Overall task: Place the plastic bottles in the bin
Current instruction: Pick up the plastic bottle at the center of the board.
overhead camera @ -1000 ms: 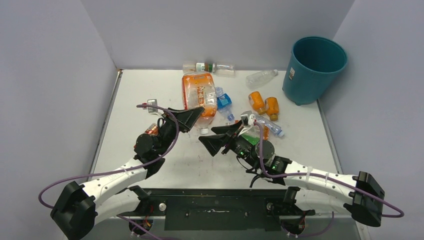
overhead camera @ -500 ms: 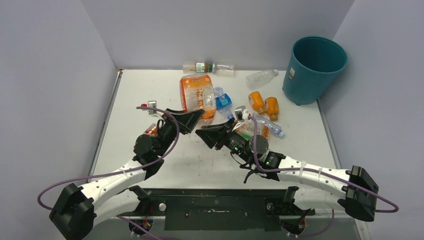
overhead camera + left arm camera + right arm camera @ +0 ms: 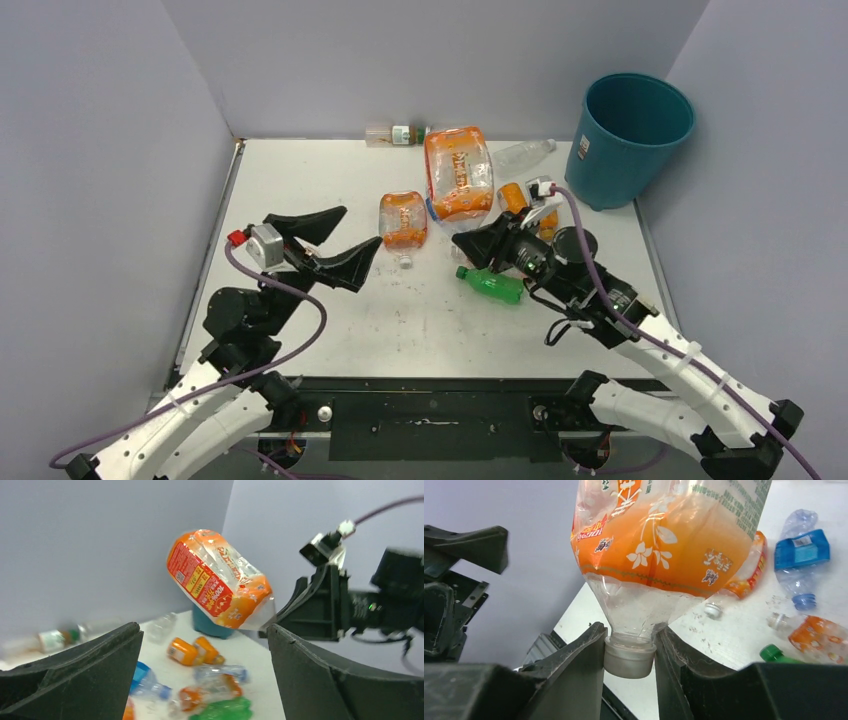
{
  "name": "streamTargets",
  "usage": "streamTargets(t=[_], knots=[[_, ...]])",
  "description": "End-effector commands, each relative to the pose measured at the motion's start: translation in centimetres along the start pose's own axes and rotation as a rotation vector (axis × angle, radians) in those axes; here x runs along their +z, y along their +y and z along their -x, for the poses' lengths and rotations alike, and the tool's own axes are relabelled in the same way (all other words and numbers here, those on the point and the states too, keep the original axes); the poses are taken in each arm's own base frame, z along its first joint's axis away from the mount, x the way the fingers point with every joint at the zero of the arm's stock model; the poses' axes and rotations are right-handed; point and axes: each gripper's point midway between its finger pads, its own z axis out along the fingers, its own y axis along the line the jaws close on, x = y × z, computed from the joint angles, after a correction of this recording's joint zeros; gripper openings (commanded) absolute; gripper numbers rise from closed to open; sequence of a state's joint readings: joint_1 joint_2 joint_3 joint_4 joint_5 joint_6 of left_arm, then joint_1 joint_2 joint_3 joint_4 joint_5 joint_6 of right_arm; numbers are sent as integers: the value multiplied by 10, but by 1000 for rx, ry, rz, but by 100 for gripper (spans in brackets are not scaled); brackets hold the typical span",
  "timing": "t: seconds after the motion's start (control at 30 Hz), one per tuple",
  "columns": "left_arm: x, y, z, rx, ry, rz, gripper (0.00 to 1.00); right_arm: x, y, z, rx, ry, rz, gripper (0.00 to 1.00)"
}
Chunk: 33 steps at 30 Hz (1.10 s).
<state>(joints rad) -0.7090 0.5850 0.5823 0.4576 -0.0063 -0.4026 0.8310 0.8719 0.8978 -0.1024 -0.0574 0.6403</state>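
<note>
Entry, change noted: the orange-labelled jug, held up a second ago by the left gripper, now hangs in the air, pinched at its white cap by the right gripper, whose fingers are drawn in narrow on the neck. The left gripper has let go and pulled back toward the near-left, fingers spread wide with nothing between them. The handover reads as complete. The jug sits part-way toward the teal bin at the far-right corner, well short of its rim, so the carry and drop remain. No bottle shows inside the bin from above.

Count:
- Bin, one.
- Jug, one, held aloft.
- Green bottle, one, lying just beside the right wrist.
- Blue-labelled bottle, one, on its side.
- Small plump orange bottles, two, side by side in front of the bin.
- Crushed orange bottle, one, mid-table.
- Second flattened orange bottle, one, next to the green one.
- Plain clear bottle near the back, one.
- Another clear bottle among the orange ones, one.
- Clear bottle with green-and-white label, one, against the back wall.

That makes nine small bottles in sight plus the jug (the lifted jug and the arms may hide more), all still outside the bin.
</note>
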Motion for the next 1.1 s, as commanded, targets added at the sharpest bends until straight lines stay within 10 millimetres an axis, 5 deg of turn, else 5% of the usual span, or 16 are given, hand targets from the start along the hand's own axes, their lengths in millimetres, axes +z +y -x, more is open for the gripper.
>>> streamTargets(t=[0.0, 0.17, 0.33, 0.63, 0.97, 1.07], knots=[[-7, 0, -23, 579, 226, -137, 96, -33, -12, -23, -26, 277, -101, 5], [-21, -4, -64, 1121, 343, -299, 96, -35, 5, -43, 73, 428, -55, 5], [-9, -5, -70, 1547, 298, -289, 96, -33, 15, -50, 122, 501, -30, 5], [2, -8, -89, 1737, 346, -415, 96, -42, 30, -59, 196, 604, 5, 5], [12, -14, -108, 1754, 342, -448, 99, -62, 51, -58, 226, 665, 89, 5], [18, -15, -114, 1779, 334, -433, 81, -63, 53, -59, 229, 657, 100, 5]])
